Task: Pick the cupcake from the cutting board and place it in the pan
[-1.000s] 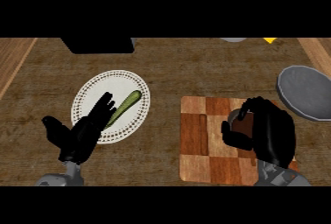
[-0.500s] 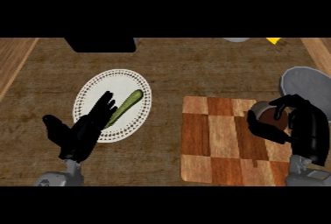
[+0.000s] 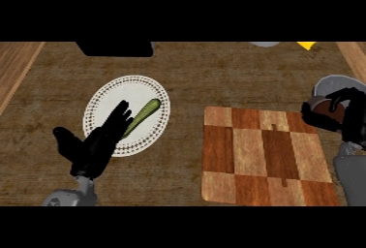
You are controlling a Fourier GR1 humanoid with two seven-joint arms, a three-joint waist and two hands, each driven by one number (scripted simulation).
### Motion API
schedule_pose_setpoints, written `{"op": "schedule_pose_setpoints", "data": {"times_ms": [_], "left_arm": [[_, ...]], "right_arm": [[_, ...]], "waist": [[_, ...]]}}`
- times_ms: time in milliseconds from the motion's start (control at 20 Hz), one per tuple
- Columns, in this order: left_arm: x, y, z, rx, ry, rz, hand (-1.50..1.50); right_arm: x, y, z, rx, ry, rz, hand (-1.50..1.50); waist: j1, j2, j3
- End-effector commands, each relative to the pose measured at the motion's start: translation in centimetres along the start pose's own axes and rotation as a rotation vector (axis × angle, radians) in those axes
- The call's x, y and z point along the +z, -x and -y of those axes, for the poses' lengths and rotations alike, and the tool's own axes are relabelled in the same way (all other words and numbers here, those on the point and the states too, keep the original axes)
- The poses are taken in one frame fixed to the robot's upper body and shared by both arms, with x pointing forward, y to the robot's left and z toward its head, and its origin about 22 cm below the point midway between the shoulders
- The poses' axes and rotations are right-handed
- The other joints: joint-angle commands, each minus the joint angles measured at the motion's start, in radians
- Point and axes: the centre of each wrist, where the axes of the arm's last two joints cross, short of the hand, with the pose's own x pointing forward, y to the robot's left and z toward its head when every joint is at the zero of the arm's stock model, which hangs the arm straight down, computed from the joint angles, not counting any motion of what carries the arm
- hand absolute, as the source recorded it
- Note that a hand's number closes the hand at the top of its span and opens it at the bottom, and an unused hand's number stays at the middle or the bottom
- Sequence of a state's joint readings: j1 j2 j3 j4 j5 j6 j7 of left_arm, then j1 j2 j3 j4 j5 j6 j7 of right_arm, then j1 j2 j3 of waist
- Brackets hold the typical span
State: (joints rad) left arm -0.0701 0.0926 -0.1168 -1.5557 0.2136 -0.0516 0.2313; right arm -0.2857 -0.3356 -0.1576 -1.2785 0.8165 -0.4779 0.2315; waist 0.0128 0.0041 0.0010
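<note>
Head view, the only one I've got. Right edge of frame is the hard part: my right hand sits there w/ black fingers curled round the cupcake, of which I see only a brown rounded bit on the hand's upper-left side; the rest is hidden by the fingers. Hand & cupcake are over the pan, a grey round dish w/ a paler rim, mostly cut off by the frame's right edge and covered by the hand. Can't tell if the cupcake touches the pan's floor. The grey forearm below the hand is cut by the right edge too.

Cutting board, lower right of centre: rectangular, checker pattern of light & dark wood blocks, w/ nothing on it.

Plate, left of centre: white, oval-looking, dotted lace-like rim. A slim green vegetable lies slanted on it, lower end hidden behind my left hand. That hand is at lower left, released, fingers straight & pointing up, overlapping the plate's lower part.

Counter: brown woven-looking texture. Top edge: a black boxy thing upper left, a grey sliver & a yellow tip upper right, all cut off; can't ID them.
</note>
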Motion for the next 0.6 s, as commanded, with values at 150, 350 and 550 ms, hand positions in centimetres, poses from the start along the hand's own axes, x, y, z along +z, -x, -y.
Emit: {"op": "schedule_pose_setpoints", "data": {"times_ms": [150,350,550], "left_arm": [[-0.3,0.8,0.8,-0.017,0.012,-0.002,0.00],[0.3,0.1,1.1,-0.011,0.032,0.016,0.00],[-0.1,-0.2,0.3,-0.003,0.044,0.008,0.00]], "right_arm": [[-4.7,5.4,0.2,0.057,0.195,-0.081,1.50],[-5.8,7.0,-0.8,0.006,0.251,-0.128,1.50],[-8.7,8.7,2.2,0.001,0.261,-0.114,1.50]], "waist": [[0.009,0.006,0.001],[0.028,0.011,0.004],[0.034,0.015,0.004]]}}
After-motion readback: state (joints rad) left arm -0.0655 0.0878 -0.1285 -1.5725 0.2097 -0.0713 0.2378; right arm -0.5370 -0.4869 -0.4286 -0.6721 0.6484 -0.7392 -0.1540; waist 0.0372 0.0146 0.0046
